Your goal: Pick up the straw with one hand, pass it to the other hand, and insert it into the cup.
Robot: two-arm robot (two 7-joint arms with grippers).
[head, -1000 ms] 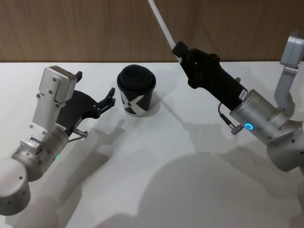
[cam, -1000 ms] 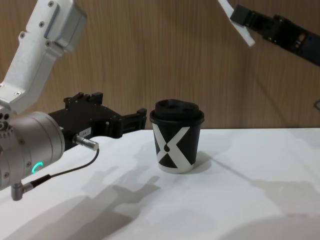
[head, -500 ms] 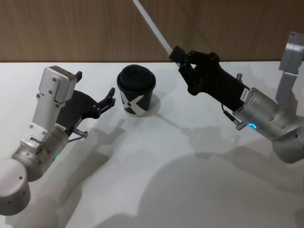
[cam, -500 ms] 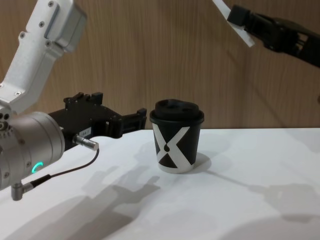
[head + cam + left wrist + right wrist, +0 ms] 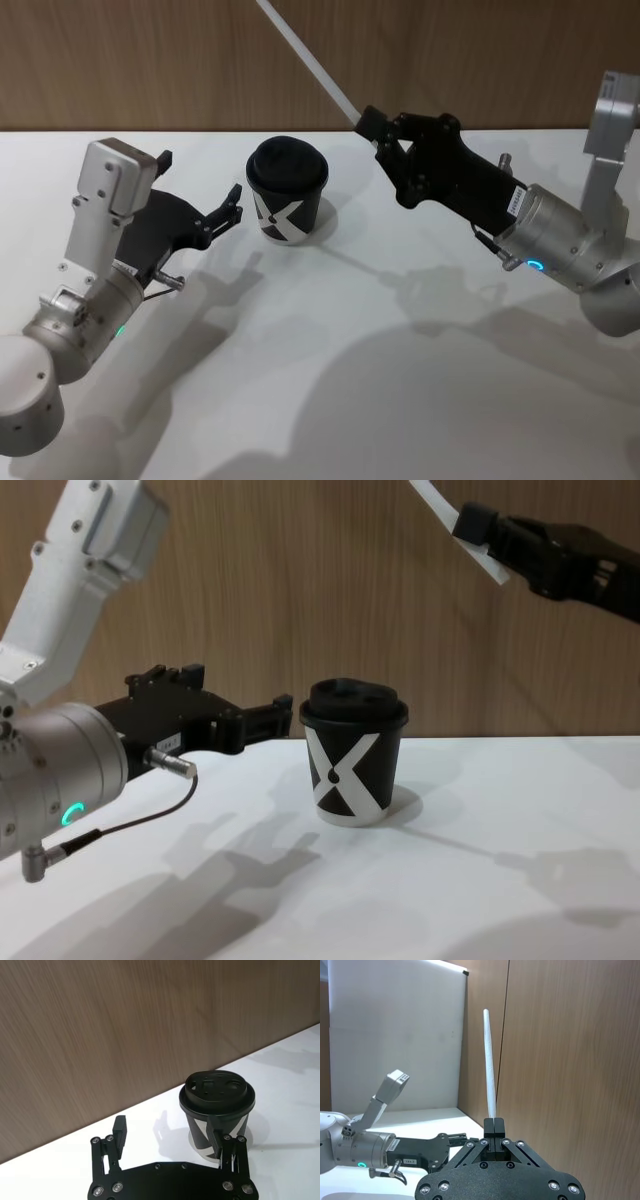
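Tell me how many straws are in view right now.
1. The straw is clamped in the right gripper, raised above and to the right of the cup. The left gripper sits open left of the cup, empty. None seems hidden.

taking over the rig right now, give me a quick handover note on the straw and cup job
Right gripper: shut on the straw, raised above the table to the right of the cup; the straw slants up and away toward the wall.
Left gripper: open, empty, low beside the cup on its left.
Cup: upright, lid on, no straw in it.
Done: straw is off the table and gripped.
Left: bring the straw's short lower end over the lid and push it in. Whether the pass has happened can't be told from here.
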